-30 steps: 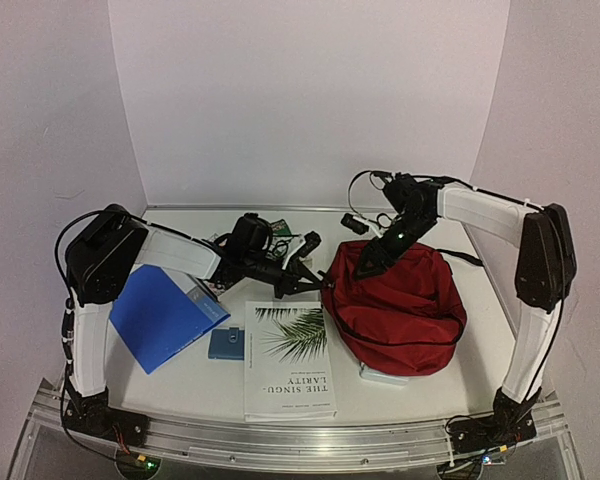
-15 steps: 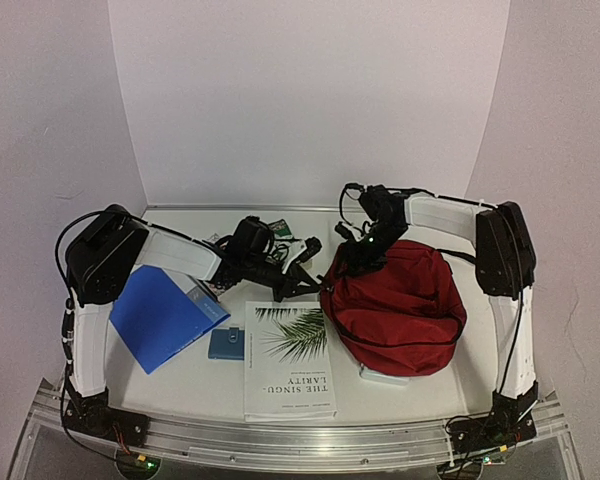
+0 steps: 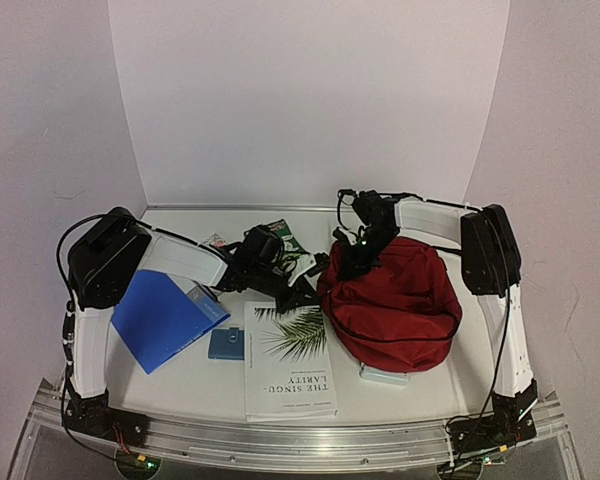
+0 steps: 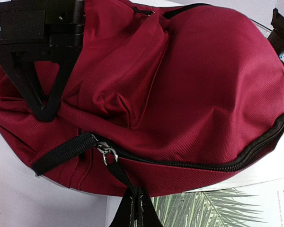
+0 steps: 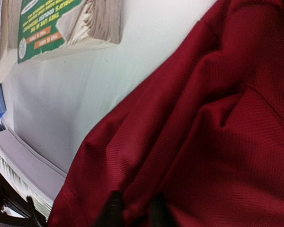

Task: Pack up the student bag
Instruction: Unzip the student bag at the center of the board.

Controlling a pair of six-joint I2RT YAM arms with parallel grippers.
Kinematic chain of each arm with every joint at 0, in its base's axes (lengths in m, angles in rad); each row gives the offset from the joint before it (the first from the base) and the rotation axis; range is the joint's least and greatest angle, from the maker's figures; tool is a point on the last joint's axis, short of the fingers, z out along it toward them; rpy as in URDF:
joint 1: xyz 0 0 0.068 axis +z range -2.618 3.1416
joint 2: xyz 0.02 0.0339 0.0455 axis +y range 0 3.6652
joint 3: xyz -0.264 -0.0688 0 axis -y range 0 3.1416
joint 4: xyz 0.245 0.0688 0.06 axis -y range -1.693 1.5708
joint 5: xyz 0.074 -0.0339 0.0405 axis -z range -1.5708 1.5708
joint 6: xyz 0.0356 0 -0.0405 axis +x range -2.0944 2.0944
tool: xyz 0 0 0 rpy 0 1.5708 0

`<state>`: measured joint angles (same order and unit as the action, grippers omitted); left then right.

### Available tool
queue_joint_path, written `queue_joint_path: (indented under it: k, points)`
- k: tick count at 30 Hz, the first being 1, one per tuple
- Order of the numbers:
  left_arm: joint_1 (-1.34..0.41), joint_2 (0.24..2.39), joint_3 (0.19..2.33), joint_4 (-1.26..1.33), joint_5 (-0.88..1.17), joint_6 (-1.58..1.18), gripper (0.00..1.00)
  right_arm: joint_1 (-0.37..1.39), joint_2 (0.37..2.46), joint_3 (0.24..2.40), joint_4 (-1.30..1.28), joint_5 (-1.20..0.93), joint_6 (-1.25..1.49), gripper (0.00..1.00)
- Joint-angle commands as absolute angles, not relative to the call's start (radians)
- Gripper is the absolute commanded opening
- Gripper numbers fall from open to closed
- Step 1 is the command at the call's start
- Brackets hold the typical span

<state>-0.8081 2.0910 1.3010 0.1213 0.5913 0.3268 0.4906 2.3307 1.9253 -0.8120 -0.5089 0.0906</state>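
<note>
Right tool (image 5: 135, 212) pinches student bag (image 3: 400, 300); white table (image 3: 180, 385).

Readable print
The book (image 3: 290, 365) at the table's (image 3: 180, 385) near edge is showing "THE SINGU-LARITY"; lettering on the green book (image 5: 47, 23) is readable.

R gripper (image 3: 350, 264) swung in to far-left edge of student bag (image 3: 405, 300), jaws now pinching fabric.

Bare desk (image 3: 180, 385) along the near edge, left of the book (image 3: 290, 370) and right of the bag (image 3: 400, 310). Middle crowded: folder (image 3: 160, 318), book and bag lie close together, left arm (image 3: 185, 258) stretched across behind them.
</note>
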Motion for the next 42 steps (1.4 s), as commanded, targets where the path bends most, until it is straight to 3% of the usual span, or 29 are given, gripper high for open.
queue_joint_path:
  k: [1, 25, 28, 29, 33, 35, 38, 42]
  points:
    - [-0.832, 1.994, 1.326, 0.064, 0.545, 0.382, 0.00, 0.475, 2.346, 1.985, -0.793, -0.483, 0.097, 0.00]
    - [-0.961, 1.889, 1.262, -0.079, 0.401, 0.443, 0.00, 0.279, 2.275, 2.016, -0.652, -0.377, 0.246, 0.00]
    - [-0.962, 1.894, 1.258, -0.050, 0.356, 0.423, 0.00, 0.272, 2.244, 2.028, -0.639, -0.441, 0.223, 0.00]
    - [-0.962, 1.903, 1.268, -0.049, 0.336, 0.416, 0.00, 0.272, 2.234, 2.031, -0.640, -0.488, 0.213, 0.05]
    - [-0.962, 1.956, 1.339, -0.058, 0.250, 0.399, 0.00, 0.279, 2.171, 2.019, -0.666, -0.635, 0.163, 0.65]
    - [-0.960, 1.978, 1.362, -0.050, 0.224, 0.397, 0.00, 0.295, 2.122, 1.982, -0.690, -0.632, 0.123, 0.80]
    - [-0.960, 1.995, 1.371, -0.013, 0.212, 0.405, 0.00, 0.334, 2.076, 1.942, -0.753, -0.584, 0.051, 0.86]
    - [-0.960, 2.006, 1.380, -0.005, 0.220, 0.407, 0.00, 0.395, 2.049, 1.910, -0.822, -0.551, 0.008, 0.78]
